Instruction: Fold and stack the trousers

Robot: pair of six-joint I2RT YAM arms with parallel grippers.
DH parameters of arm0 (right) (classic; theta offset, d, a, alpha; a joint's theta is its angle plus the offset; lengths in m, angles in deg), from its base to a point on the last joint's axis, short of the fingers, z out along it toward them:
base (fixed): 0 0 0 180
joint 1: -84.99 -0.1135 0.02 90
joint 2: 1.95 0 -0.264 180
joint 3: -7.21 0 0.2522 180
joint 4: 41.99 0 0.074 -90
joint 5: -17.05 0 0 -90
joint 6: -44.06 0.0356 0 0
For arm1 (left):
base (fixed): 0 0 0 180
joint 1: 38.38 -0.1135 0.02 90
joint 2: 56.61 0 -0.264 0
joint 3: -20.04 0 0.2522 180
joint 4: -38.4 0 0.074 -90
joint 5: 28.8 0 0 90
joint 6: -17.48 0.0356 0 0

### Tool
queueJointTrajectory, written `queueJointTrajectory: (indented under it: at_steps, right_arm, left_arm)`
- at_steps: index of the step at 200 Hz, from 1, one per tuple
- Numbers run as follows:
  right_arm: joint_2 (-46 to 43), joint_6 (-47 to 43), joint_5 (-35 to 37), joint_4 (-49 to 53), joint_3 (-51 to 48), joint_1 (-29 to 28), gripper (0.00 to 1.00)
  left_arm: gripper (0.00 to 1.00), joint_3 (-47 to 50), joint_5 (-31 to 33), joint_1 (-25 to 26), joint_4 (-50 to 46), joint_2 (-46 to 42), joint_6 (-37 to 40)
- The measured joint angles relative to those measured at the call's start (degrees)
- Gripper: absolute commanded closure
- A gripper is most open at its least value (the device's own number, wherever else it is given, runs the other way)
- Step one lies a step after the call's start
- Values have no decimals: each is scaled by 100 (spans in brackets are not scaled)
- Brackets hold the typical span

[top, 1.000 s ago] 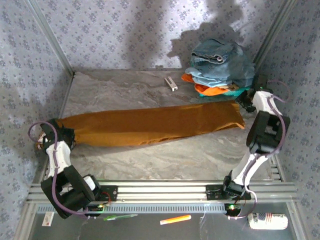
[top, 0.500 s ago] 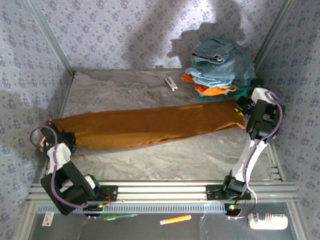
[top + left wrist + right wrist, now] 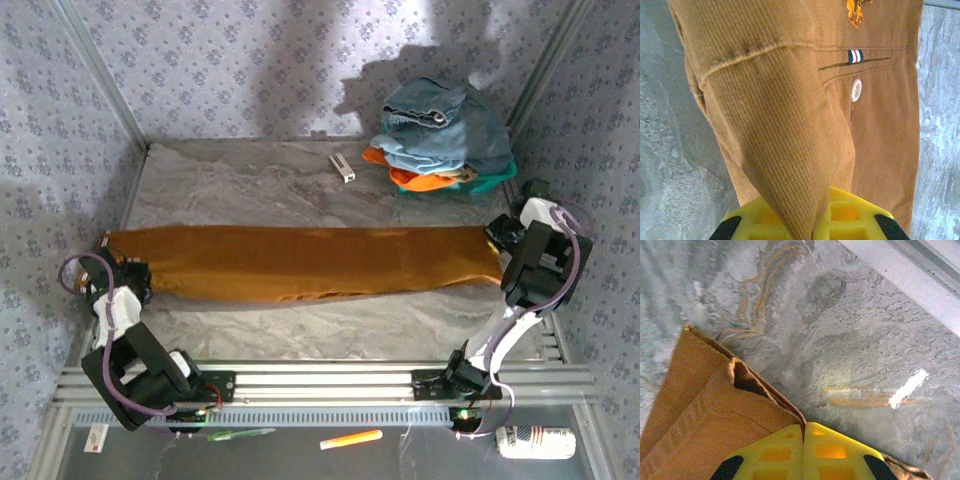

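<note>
The mustard-brown trousers (image 3: 300, 260) lie stretched in a long band across the marble table, folded lengthwise. At the band's left end my left gripper (image 3: 128, 280) is shut on the waist part; the left wrist view has the cloth (image 3: 790, 125) pinched between the yellow fingers (image 3: 850, 220), with a pocket button and a small striped tab beyond. My right gripper (image 3: 500, 240) is shut on the leg hems at the right end. In the right wrist view the hem edge (image 3: 765, 395) runs down into the seam between the closed yellow fingers (image 3: 835, 450).
A pile of light blue denim (image 3: 445, 125) on orange and green cloth (image 3: 425, 180) sits at the back right, just behind the right gripper. A small white object (image 3: 342, 167) lies on the table (image 3: 250, 185) behind the trousers. Patterned walls close in both sides.
The right gripper closed on the leg hems and pulled them right and toward the near edge. The trousers went from slanted and slack to straight and stretched. The left gripper kept its hold.
</note>
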Motion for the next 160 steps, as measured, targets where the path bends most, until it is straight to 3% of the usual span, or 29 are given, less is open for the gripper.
queueJointTrajectory:
  at_steps: [7, 18, 63, 135, 160]
  right_arm:
    - [-4, 26, 0, 92, 116, -13, 76]
    - [24, 39, 42, 149, 284, -26, 67]
    - [85, 46, 201, 203, 470, -7, 49]
    - [1204, -223, -118, 203, 1255, -223, 47]
    - [1351, -387, -223, 225, 1502, -313, 53]
  left_arm:
    - [100, 0, -2, 0, 0, 0, 0]
    - [100, 0, -2, 0, 0, 0, 0]
    - [100, 0, -20, -2, 4, -4, 2]
    - [100, 39, -175, 0, 223, -72, -2]
    - [100, 127, -214, 0, 358, -63, -26]
